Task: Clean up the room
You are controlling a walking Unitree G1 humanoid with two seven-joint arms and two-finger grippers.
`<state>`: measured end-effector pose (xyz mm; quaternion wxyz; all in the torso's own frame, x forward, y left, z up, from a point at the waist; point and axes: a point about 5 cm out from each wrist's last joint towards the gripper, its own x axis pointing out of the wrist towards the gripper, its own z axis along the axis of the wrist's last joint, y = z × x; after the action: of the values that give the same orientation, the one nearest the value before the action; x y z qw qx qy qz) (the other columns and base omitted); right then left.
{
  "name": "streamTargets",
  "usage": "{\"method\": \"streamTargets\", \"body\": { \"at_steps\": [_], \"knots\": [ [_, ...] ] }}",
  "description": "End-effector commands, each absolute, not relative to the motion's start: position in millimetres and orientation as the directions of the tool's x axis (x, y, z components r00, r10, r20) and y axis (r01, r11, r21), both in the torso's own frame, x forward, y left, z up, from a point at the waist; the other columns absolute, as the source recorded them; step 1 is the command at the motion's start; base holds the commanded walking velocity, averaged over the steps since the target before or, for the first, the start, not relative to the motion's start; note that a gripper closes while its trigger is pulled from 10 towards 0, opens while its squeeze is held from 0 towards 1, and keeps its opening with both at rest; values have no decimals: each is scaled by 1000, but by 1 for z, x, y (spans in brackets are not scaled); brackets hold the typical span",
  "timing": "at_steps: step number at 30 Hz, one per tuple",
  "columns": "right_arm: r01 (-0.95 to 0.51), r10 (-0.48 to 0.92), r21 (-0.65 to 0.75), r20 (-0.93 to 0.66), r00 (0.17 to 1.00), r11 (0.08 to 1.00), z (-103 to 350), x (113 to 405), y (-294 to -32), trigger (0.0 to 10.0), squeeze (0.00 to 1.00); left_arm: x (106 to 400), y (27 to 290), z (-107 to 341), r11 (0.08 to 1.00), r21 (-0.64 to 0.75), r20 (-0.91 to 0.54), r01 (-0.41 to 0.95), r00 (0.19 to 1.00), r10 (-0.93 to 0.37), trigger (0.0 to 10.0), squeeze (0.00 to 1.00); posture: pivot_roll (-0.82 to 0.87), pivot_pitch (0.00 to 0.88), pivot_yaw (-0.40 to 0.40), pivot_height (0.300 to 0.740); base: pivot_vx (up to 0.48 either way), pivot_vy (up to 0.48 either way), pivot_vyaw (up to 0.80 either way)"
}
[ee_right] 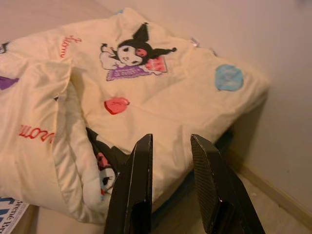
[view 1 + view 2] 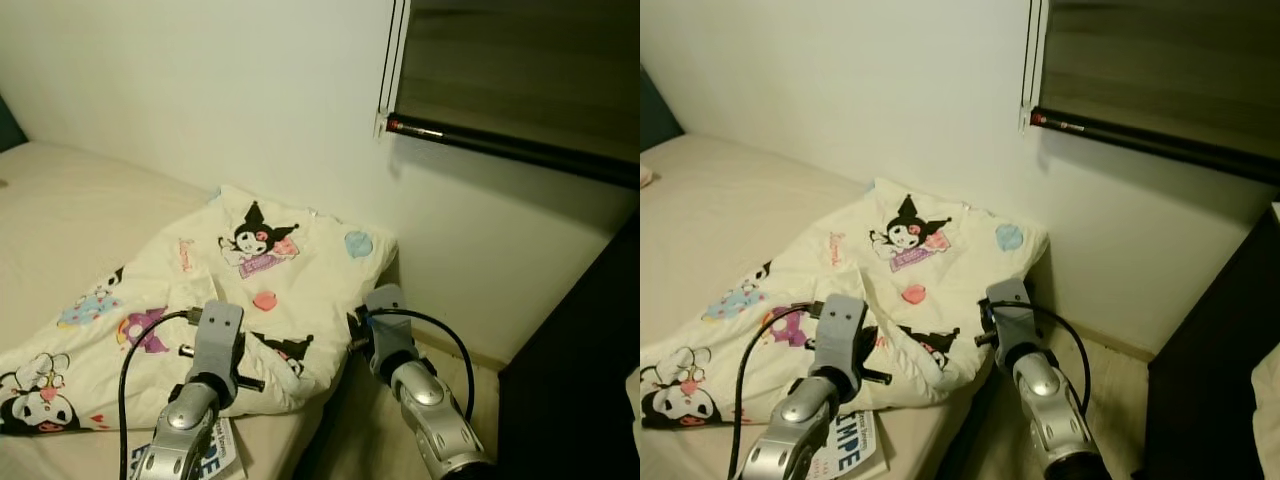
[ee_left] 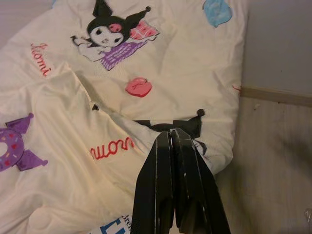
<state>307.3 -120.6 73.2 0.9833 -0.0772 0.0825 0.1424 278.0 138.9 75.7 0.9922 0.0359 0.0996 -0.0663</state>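
Two silver arms reaching over a cream cartoon-print quilt (image 2: 280, 290) rumpled at the corner of a beige bed (image 2: 70, 200).
Head views: quilt folded near the white wall (image 2: 200, 90), blue-lettered magazine (image 2: 845, 448) poking out beneath its edge. Left wrist view: left pincer (image 3: 173, 134) pressed together, empty, tips over the quilt's folded edge. Right wrist view: right pincer (image 1: 170, 141) spread apart, empty, poised just above the quilt's edge beside the wooden floor (image 1: 273, 214).
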Motion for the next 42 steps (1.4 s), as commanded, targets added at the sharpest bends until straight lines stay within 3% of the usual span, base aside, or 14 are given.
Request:
{"method": "streamTargets", "body": {
  "at_steps": [1, 13, 35, 42],
  "knots": [
    [-290, 265, -109, -194, 944, 951, 70, 306, -120, 10000, 0, 278, 141, 73, 987, 78, -213, 140, 969, -120, 10000, 0, -52, 97, 35, 740, 0, 0, 0],
    [-297, 275, -94, -194, 942, 950, 69, 305, -118, 10000, 0, 279, 137, 74, 985, 87, -211, 149, 969, -128, 10000, 0, -51, 98, 35, 740, 0, -344, 0],
    [-385, 352, -136, -214, 911, 913, 69, 306, -107, 10000, 0, 277, 146, 71, 995, 71, -226, 72, 973, -54, 10000, 0, -47, 101, 23, 740, 0, 0, 0],
    [-400, 362, -157, -225, 905, 903, 68, 305, -105, 10000, 0, 277, 146, 71, 995, 72, -228, 72, 972, -54, 10000, 0, -46, 103, 26, 740, 0, 0, 800]
  ]
}}
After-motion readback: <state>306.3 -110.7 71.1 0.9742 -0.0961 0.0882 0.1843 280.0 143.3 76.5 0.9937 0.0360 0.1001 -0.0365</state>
